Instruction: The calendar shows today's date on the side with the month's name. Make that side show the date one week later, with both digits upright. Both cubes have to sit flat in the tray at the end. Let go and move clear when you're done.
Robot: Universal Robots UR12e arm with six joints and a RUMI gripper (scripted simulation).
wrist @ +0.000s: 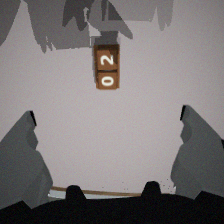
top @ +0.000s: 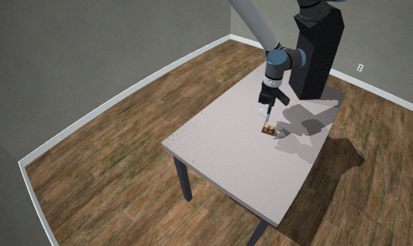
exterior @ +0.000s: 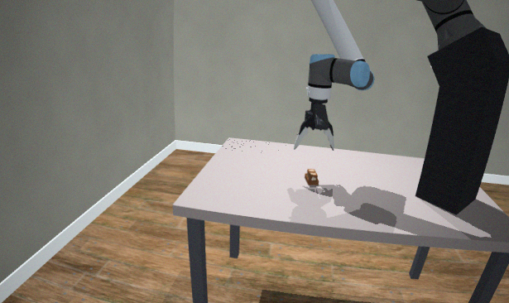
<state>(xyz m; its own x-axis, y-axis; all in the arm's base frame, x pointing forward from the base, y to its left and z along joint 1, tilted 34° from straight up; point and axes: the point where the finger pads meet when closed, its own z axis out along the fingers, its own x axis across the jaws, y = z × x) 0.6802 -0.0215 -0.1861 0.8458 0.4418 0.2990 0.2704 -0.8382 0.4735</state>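
Observation:
The small brown calendar tray (top: 268,133) stands on the table with two brown cubes side by side in it. In the wrist view, one cube (wrist: 107,59) has a white 2 on its top face and the nearer cube (wrist: 107,80) a white 0, both turned sideways. Both cubes look seated in the tray, though whether they lie fully flat is hard to tell. The upright side faces and the month's name are not readable. My gripper (top: 263,117) (exterior: 314,149) (wrist: 108,108) is wide open and empty, above the table and clear of the cubes.
The table (top: 223,134) (exterior: 250,182) carries the tray near its middle. The arm's dark pedestal (top: 313,60) (exterior: 461,124) stands at the table's end. Shadows of the arm and gripper fall beside the tray.

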